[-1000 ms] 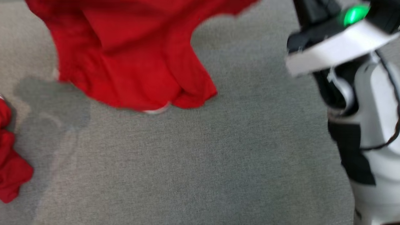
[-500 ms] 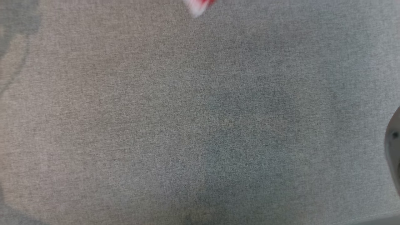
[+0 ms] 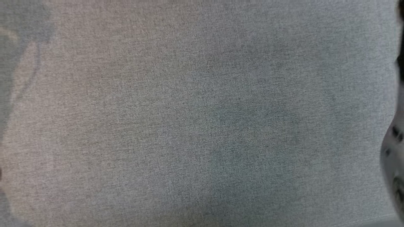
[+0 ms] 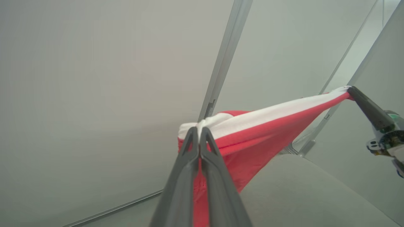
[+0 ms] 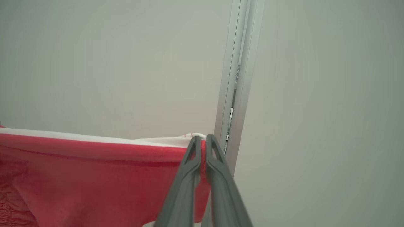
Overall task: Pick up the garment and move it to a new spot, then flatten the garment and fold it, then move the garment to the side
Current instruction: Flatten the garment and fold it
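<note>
Left wrist view: we are holding the red garment (image 4: 252,148) up in the air, left gripper (image 4: 199,131) and right gripper (image 5: 202,139) pinching its white edge (image 4: 284,109). It is looking soft and floppy, so corners seem best.

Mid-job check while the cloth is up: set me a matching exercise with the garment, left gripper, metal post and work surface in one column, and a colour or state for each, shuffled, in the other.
Things
1. garment
2. left gripper
3. metal post
4. work surface

Colour or state
A. grey, woven look
B. red with a white band, pulled straight
C. shut on cloth
D. pale, upright by the wall

Pairs: 1-B, 2-C, 3-D, 4-A
</note>
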### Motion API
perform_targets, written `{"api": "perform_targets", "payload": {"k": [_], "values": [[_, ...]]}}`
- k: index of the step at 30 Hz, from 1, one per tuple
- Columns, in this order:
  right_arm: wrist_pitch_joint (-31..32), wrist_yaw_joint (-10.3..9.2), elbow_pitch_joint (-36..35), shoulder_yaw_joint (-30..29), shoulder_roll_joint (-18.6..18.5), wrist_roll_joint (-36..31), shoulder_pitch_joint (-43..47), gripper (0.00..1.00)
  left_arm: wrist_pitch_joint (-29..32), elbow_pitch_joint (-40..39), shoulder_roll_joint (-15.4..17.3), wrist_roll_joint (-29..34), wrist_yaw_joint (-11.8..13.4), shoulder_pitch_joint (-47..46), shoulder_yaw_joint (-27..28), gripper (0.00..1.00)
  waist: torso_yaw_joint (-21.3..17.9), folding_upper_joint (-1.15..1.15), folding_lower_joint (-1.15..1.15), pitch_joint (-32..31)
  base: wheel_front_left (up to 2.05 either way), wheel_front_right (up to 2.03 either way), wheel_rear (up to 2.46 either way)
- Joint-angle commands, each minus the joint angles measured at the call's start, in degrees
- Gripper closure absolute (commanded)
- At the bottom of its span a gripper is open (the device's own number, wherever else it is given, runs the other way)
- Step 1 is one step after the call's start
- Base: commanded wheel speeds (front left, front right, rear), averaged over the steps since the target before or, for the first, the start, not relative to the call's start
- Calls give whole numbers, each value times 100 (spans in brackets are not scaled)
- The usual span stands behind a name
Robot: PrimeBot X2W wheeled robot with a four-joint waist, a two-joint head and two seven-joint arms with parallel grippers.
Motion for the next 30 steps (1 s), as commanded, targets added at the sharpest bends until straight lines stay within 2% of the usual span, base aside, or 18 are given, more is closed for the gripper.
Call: {"api": "perform_targets", "payload": {"k": [1,6,11,17,20,24,30], "values": [[-67,-77,-64,-34,-109,67,249,100,-105,4,173,-61,49,223,-60,100,3,0,0,-107,0,0,0],[-171,-69,-278,127,-105,167,1335,100,-332,-420,460,-339,43,1065,-554,100,-8,0,0,-497,0,0,0],[126,-67,-456,362,-100,100,2232,100,-429,-492,700,-415,43,1724,-941,100,-24,0,0,-935,0,0,0],[963,-60,-881,790,-91,50,3678,100,-509,-701,780,-929,41,2802,-1388,100,-10,0,0,-1699,0,0,0],[1500,-57,-1330,808,-90,47,4647,100,-568,-923,849,-788,34,3583,-1867,100,-3,0,0,-2198,0,0,0],[2081,-56,-1834,702,-92,39,5558,100,-529,-1046,765,-797,40,4159,-2278,100,30,0,0,-2621,0,0,0],[2839,-57,-2740,487,-248,245,6819,100,-586,-1475,740,-661,356,4802,-2728,100,46,0,0,-3032,0,0,0]]}}
